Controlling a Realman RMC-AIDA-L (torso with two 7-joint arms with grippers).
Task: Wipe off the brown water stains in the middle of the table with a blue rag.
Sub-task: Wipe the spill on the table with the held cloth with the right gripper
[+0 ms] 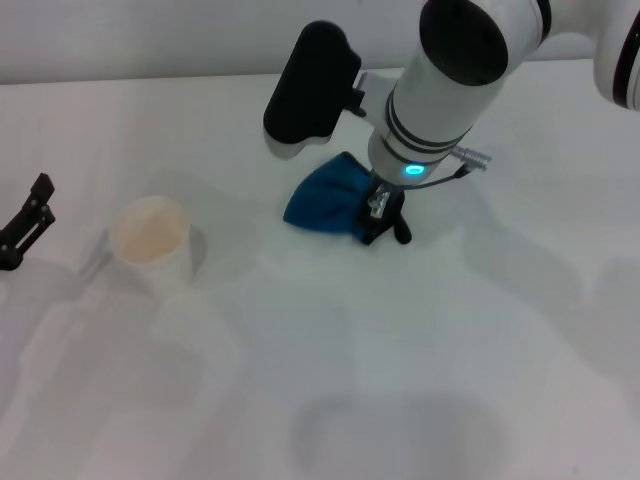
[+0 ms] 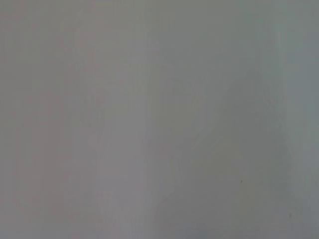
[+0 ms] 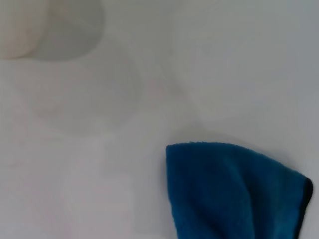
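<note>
The blue rag (image 1: 322, 201) lies bunched on the white table (image 1: 420, 380) just behind the middle. My right gripper (image 1: 386, 234) comes straight down onto the rag's right edge and is shut on it, its black fingertips touching the tabletop. In the right wrist view the blue rag (image 3: 234, 191) shows its black edging on one side. No brown water stains show in any view. My left gripper (image 1: 25, 225) sits parked at the far left edge, open and holding nothing. The left wrist view shows only a blank, pale surface.
A white paper cup (image 1: 151, 240) with a tan-tinted inside stands upright left of the middle, a hand's width from the rag; its blurred base also shows in the right wrist view. The right arm's black wrist camera housing hangs above the rag.
</note>
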